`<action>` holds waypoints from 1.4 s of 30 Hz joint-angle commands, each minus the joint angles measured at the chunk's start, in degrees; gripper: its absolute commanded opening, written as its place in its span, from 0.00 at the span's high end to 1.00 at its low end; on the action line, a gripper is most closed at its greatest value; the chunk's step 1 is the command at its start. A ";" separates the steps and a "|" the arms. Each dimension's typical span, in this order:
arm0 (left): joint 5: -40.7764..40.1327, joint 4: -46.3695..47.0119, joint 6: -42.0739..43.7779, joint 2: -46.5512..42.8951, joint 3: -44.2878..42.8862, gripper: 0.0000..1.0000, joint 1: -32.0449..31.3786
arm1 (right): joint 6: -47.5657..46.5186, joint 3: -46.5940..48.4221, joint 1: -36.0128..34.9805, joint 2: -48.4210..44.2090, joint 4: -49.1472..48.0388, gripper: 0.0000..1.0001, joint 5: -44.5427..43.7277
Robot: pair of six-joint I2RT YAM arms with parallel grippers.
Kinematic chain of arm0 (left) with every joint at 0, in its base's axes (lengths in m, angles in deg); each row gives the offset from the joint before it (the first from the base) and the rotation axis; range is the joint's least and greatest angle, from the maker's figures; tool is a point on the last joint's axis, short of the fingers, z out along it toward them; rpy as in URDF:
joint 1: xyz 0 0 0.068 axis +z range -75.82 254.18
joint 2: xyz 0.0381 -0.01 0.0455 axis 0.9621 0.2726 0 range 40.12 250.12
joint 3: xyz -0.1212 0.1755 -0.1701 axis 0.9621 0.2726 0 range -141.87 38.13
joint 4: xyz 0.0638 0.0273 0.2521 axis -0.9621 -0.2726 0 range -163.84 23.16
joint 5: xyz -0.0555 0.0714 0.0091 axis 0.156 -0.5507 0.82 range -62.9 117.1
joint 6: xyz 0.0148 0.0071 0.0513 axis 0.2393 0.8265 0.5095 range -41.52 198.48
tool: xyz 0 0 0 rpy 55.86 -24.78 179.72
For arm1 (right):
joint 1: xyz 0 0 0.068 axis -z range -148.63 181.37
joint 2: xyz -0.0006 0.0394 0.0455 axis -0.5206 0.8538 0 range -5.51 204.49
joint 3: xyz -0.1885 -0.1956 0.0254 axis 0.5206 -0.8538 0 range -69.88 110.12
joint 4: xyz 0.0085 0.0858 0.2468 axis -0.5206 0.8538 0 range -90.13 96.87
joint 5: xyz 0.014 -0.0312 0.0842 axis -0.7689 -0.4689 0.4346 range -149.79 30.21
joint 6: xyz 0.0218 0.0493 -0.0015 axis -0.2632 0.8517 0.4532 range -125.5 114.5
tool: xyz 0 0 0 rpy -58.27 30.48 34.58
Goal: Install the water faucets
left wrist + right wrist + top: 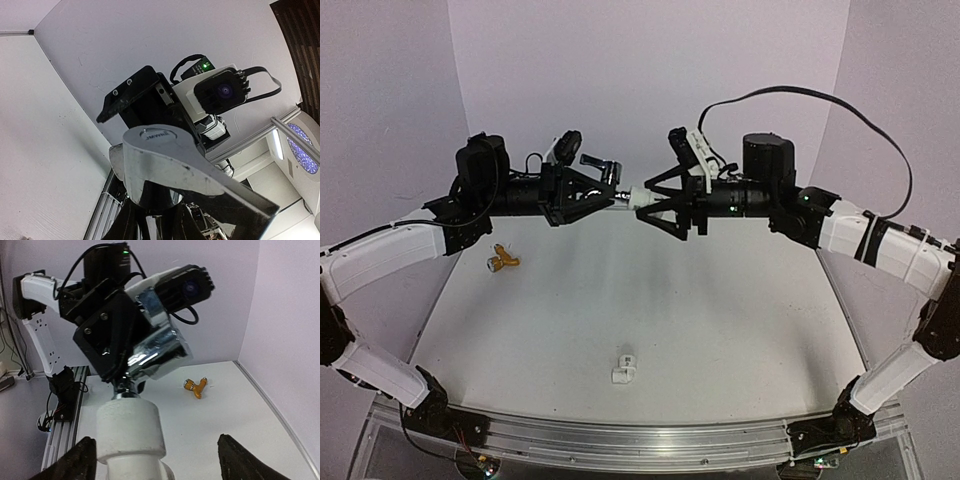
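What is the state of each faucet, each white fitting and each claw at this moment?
silver faucet: raised, gripped by left claw, end in raised white fitting.
raised white fitting: on the silver faucet, between right claw fingers, not gripped.
brass faucet: lying on the table.
second white fitting: lying on the table.
left claw: shut on silver faucet.
right claw: open.

Soft even light, glare on silver faucet [155, 352]

White tabletop [720, 320]; brass faucet [503, 262] lying far left; small white pipe fitting [624, 366] near front edge, centre, possibly upright; the two well apart.
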 commanded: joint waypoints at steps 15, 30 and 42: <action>1.80 5.11 2.27 -2.10 -1.18 1.00 0.15 | 5.94 4.35 -0.66 3.74 -5.31 0.76 10.66; 21.78 4.49 75.67 -3.12 0.31 1.00 -0.06 | 28.14 9.57 -0.45 8.70 -7.78 1.00 18.87; -1.46 -36.96 169.44 4.34 -20.24 1.00 2.06 | 57.90 34.78 0.89 24.27 -9.34 1.00 28.08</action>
